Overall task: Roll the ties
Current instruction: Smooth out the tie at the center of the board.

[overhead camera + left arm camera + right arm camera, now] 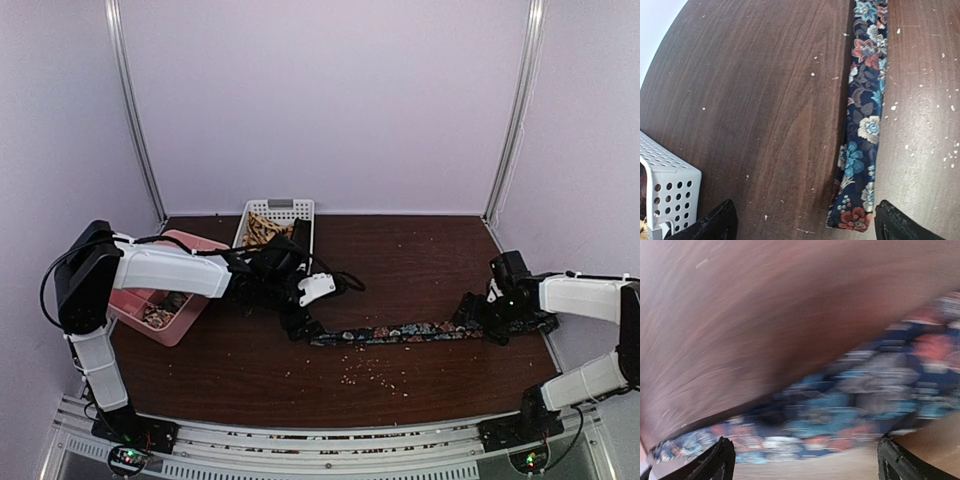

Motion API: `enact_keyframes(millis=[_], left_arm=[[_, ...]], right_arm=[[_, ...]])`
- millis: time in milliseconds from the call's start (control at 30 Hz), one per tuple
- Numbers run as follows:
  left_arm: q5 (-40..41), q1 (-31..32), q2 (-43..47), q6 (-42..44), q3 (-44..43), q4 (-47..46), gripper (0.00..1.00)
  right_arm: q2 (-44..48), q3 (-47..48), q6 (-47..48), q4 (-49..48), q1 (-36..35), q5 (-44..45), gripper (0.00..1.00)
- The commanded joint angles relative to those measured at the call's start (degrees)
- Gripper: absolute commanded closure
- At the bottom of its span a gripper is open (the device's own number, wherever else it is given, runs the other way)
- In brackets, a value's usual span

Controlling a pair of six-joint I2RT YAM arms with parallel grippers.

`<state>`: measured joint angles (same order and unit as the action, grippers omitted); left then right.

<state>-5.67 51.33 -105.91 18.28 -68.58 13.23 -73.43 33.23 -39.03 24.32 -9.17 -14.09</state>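
Note:
A dark tie (430, 330) with blue, red and white flowers lies stretched flat across the table, left to right. Over its left end hovers my left gripper (300, 322), open. In the left wrist view the tie (863, 115) ends between the spread fingers, close to the right fingertip (892, 222), and the left gripper (805, 227) holds nothing. My right gripper (497, 322) hangs low over the tie's right part. In the blurred right wrist view the tie (865, 400) runs across just ahead of the open right gripper (805, 462). A tan patterned tie (262, 232) lies in the basket.
A white perforated basket (283, 209) stands at the back, just behind the left arm; its corner (670, 185) shows in the left wrist view. A pink tray (172, 335) sits at the left edge. Pale crumbs (365, 375) dot the wooden table (420, 260).

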Motion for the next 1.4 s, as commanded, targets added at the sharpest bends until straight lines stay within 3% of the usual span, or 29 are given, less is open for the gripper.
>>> enact_keyframes(millis=[0, 267, 467, 633, 800, 867, 1000, 1167, 1367], left_arm=[[-6.18, -0.35, 0.32, -2.2, -0.28, -3.3, 0.02], [-15.62, 0.6, -3.59, -6.42, -3.02, -7.56, 0.08], [-17.74, 0.79, -9.53, -7.7, -8.5, -6.17, 0.23], [-18.66, 0.79, -10.94, -5.95, -8.57, -4.15, 0.37], [-17.7, 0.63, -5.87, -5.01, -1.51, -9.43, 0.22], [-15.94, 0.61, -4.53, -5.21, 0.32, -10.83, 0.14], [-12.99, 1.4, -6.78, -2.16, -3.32, -8.56, 0.13], [-14.71, 2.81, -12.85, -0.83, -13.66, -3.6, 0.14], [-16.36, 5.02, -21.9, -4.26, -26.89, -0.04, 0.14]], right_arm=[[4.41, -2.45, 1.24, 6.35, 6.1, 4.4, 0.0], [10.2, -1.19, 6.78, 1.05, 8.5, -7.34, 0.0], [15.99, -1.31, 5.29, -9.1, 2.62, -14.18, 0.0], [12.39, 4.8, 8.42, -12.52, -4.62, -17.27, 0.0], [5.14, 14.76, 22.98, -3.3, -15.52, -3.91, 0.0], [3.58, 15.93, 24.34, -2.72, -17.44, -1.57, 0.0], [1.78, 16.64, 23.22, -1.66, -17.88, -0.94, 0.0], [3.83, 14.92, 21.02, -1.26, -16.07, -0.38, 0.0], [12.36, 6.72, 13.17, -9.25, -3.93, -12.56, 0.0]])
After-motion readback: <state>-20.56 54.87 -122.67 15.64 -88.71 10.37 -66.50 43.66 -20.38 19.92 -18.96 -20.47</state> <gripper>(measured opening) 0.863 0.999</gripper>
